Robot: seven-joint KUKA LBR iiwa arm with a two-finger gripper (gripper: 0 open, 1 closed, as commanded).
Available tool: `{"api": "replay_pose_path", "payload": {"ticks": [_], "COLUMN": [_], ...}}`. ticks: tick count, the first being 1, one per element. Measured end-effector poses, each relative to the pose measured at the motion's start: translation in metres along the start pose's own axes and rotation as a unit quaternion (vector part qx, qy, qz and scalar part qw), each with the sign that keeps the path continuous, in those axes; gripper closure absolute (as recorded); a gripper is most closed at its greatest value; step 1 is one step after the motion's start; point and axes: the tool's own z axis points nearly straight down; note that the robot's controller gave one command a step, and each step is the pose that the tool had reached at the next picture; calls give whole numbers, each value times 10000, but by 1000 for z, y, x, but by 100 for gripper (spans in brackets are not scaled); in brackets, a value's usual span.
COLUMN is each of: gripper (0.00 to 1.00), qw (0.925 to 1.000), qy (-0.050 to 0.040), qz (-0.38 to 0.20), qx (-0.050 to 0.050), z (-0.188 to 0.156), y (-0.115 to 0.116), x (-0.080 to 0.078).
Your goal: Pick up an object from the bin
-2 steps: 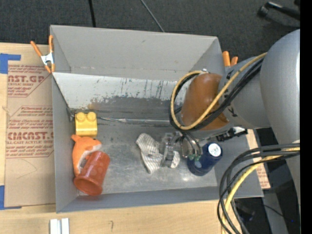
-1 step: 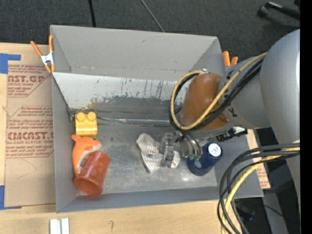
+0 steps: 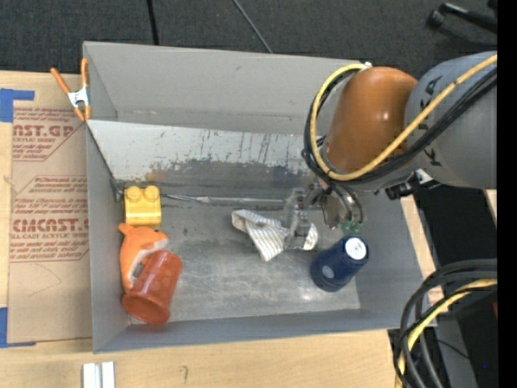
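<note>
Grey bin [image 3: 242,148]. Orange cup [image 3: 153,285] lies on its side in the near left corner. Dark blue bottle [image 3: 333,269] with a white cap lies at the right. Crumpled white cloth [image 3: 260,231] lies mid-floor. Orange toy [image 3: 136,245] touches the cup, with the yellow block [image 3: 142,204] behind it. Pincer [image 3: 303,233] is low at the cloth's right end; wide or narrow, cannot tell.

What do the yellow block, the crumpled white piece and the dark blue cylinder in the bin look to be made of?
Yellow block: hard moulded plastic, smooth, with two round studs on top. Crumpled white piece: thin cloth or paper, matte, going by its folds; I cannot tell which. Dark blue cylinder: probably plastic, smooth, with a white round end.
</note>
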Motion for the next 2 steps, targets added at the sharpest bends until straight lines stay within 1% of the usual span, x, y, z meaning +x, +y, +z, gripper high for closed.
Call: {"api": "replay_pose_path", "payload": {"ticks": [1, 2], "gripper": [100, 100], "qw": [10000, 10000], "qy": [1, 35], "qz": [-1, -28], "qx": [2, 1], "z": [0, -34], "y": [0, 2], "x": [0, -1]}}
